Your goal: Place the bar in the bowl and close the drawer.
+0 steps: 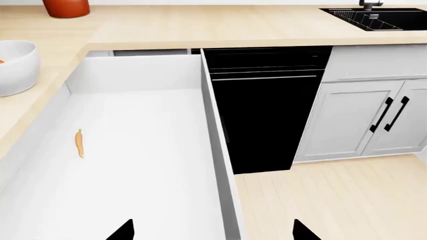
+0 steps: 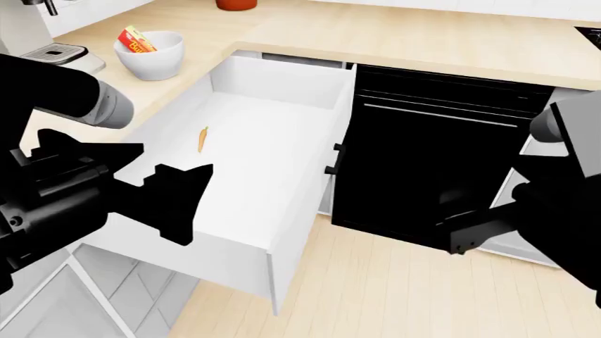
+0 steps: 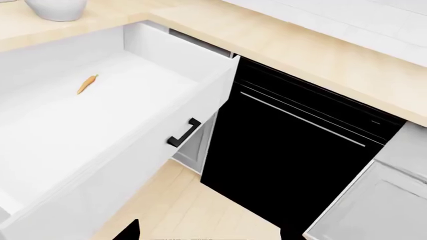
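Observation:
The white bowl (image 2: pixel 150 62) stands on the wooden counter at the far left. The red and yellow bar (image 2: pixel 138 39) stands inside it, leaning on the rim. The wide white drawer (image 2: pixel 281 83) is pulled fully open, with its black handle (image 2: pixel 331 159) on the front panel. My left gripper (image 2: pixel 180 203) is open and empty above the drawer's near left corner. In the left wrist view its gripper (image 1: pixel 212 234) hangs over the drawer's side wall (image 1: pixel 215 135), with the bowl (image 1: pixel 15 67) at the edge. My right gripper (image 3: pixel 208 234) is open and empty over the floor, in front of the drawer's handle (image 3: pixel 183 133).
A tiny orange sliver (image 2: pixel 202 138) lies on the drawer floor. A black dishwasher (image 2: pixel 441 155) stands right of the drawer. A terracotta pot (image 1: pixel 66 7) sits far back on the counter, and a black sink (image 1: pixel 377 19) at the right. White cabinet doors (image 1: pixel 363 120) stand beyond the dishwasher.

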Available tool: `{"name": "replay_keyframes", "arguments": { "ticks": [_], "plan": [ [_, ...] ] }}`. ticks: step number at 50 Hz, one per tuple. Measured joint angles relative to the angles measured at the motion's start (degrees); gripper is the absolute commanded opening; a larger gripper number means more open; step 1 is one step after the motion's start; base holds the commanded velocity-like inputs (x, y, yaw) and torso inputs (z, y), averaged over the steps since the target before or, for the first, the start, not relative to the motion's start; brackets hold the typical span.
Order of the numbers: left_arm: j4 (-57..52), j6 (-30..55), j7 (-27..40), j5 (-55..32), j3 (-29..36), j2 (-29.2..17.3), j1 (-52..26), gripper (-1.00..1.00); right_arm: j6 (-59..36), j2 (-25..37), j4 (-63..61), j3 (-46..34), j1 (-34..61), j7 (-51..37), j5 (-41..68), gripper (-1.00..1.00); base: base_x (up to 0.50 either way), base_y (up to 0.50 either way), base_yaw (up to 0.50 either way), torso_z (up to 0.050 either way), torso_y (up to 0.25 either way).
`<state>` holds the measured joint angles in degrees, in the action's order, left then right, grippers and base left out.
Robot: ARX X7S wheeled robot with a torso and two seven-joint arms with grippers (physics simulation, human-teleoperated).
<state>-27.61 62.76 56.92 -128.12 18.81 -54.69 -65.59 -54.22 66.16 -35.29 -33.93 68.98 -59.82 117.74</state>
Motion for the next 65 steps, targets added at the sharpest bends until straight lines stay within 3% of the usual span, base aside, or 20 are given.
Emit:
{"name": "replay_keyframes", "arguments": {
  "ticks": [15, 49, 65],
  "plan": [
    [-0.2, -0.3, -0.2, 0.1, 0.2, -0.2, 0.1, 1.00, -2.5, -0.8, 0.7, -2.3, 1.5, -3.3, 0.0, 1.00, 0.40, 0.05, 0.00, 0.000, 0.000],
    [-0.3, -0.8, -0.2, 0.4, 0.9, -0.5, -0.3, 1.00, -2.2, 0.0, 0.6, -2.0, 1.4, -2.9, -0.1, 1.00, 0.16, -0.47, 0.00, 0.000, 0.001],
    [-0.3, -1.0, -0.4, 0.6, 1.1, -0.7, -0.3, 1.00, -1.0, 0.5, 0.1, -1.6, 0.7, -3.2, -0.9, 1.00, 0.01, -0.03, 0.00, 0.000, 0.001]
  ]
}}
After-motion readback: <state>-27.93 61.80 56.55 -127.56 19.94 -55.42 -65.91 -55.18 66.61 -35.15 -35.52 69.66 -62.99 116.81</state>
